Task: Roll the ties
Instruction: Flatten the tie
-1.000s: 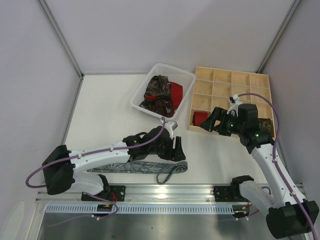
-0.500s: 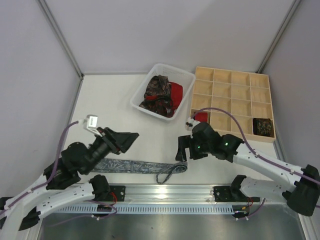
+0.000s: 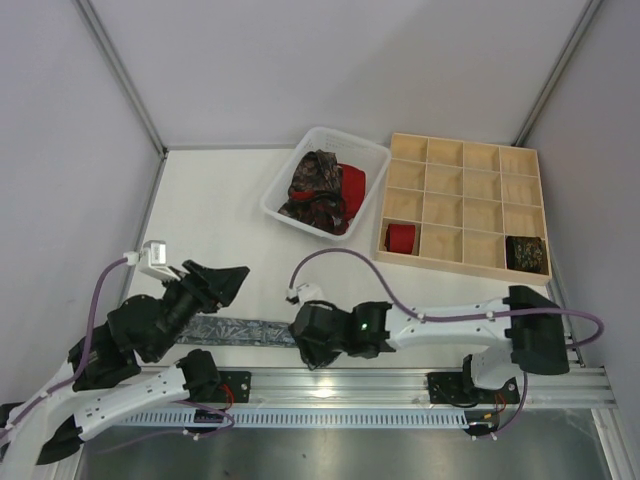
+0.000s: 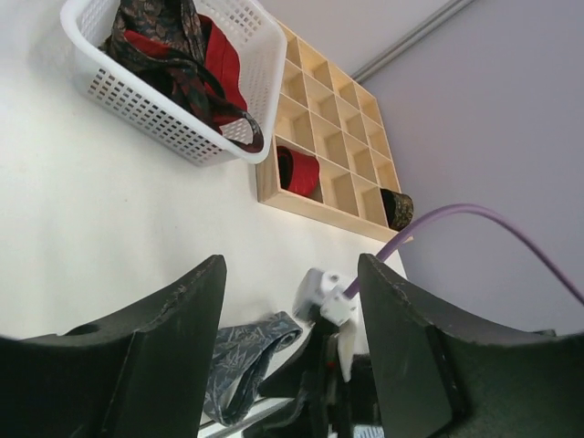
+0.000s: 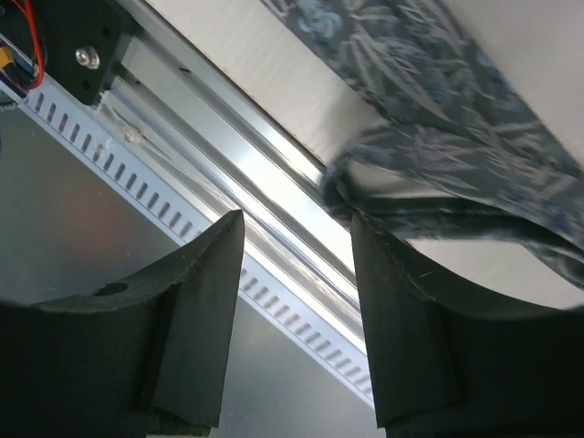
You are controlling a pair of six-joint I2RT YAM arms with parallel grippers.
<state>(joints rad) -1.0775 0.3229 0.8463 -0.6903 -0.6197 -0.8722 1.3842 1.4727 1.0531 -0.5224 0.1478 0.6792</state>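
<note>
A grey patterned tie lies flat along the table's near edge, its folded end by the metal rail. My right gripper hangs over that folded end. Its jaws stand apart with only the rail showing between them, and the tie's fold lies at the right fingertip. My left gripper is open high above the table, holding nothing. A red roll and a dark roll sit in the wooden tray.
A white basket at the back holds loose paisley and red ties. The aluminium rail runs right along the table's near edge under the right gripper. Grey walls close in the left, right and back sides.
The right arm swung from the tray down and left to the tie's folded end, its jaws narrowing. The left arm lifted off the tie and drew back to the left.
</note>
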